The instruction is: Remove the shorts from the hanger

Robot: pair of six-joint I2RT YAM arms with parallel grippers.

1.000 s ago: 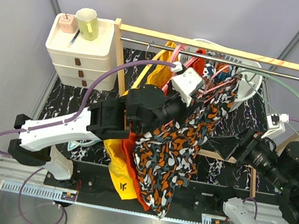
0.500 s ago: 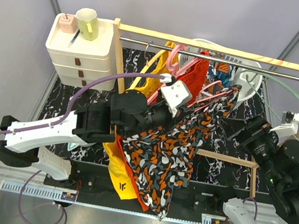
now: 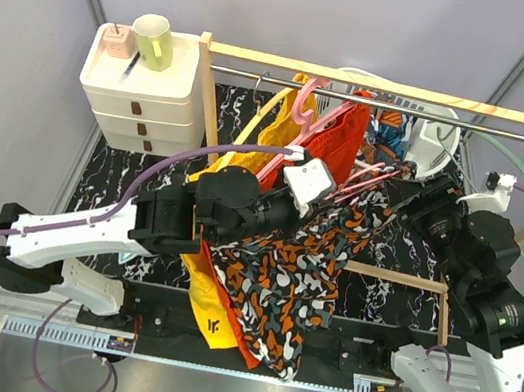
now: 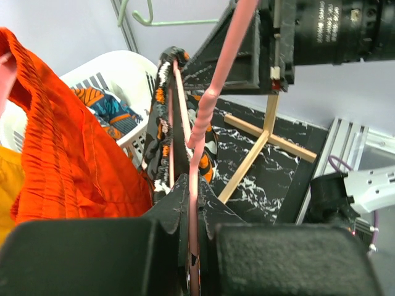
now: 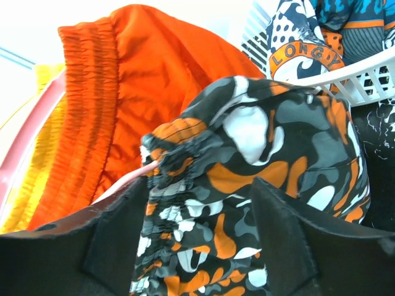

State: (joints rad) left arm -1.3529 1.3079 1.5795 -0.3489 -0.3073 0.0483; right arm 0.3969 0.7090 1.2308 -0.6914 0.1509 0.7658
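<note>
The dark grey shorts (image 3: pixel 299 274) with orange and white blotches hang on a pink hanger (image 3: pixel 304 102). My left gripper (image 3: pixel 337 187) is shut on the hanger's pink bar (image 4: pixel 203 105), which runs between its fingers (image 4: pixel 194 203). My right gripper (image 3: pixel 411 200) is open, with the shorts' gathered waistband (image 5: pixel 203 185) between its two fingers (image 5: pixel 117 240). The fingers do not press the cloth. The blue/teal shorts (image 3: pixel 388 127) lie in the white basket (image 3: pixel 435 145) and also show in the right wrist view (image 5: pixel 321 37).
Plain orange-red shorts (image 3: pixel 349 135) and plain yellow shorts (image 3: pixel 205 288) hang beside the patterned pair. A metal rail (image 3: pixel 478 120) under a wooden frame (image 3: pixel 384 81) crosses the back. White drawers (image 3: pixel 143 94) with a cup (image 3: pixel 152 40) stand at the back left.
My left gripper shifted the hanger and dark shorts slightly down and left. My right arm swung in toward the back, and its open fingers now straddle the waistband.
</note>
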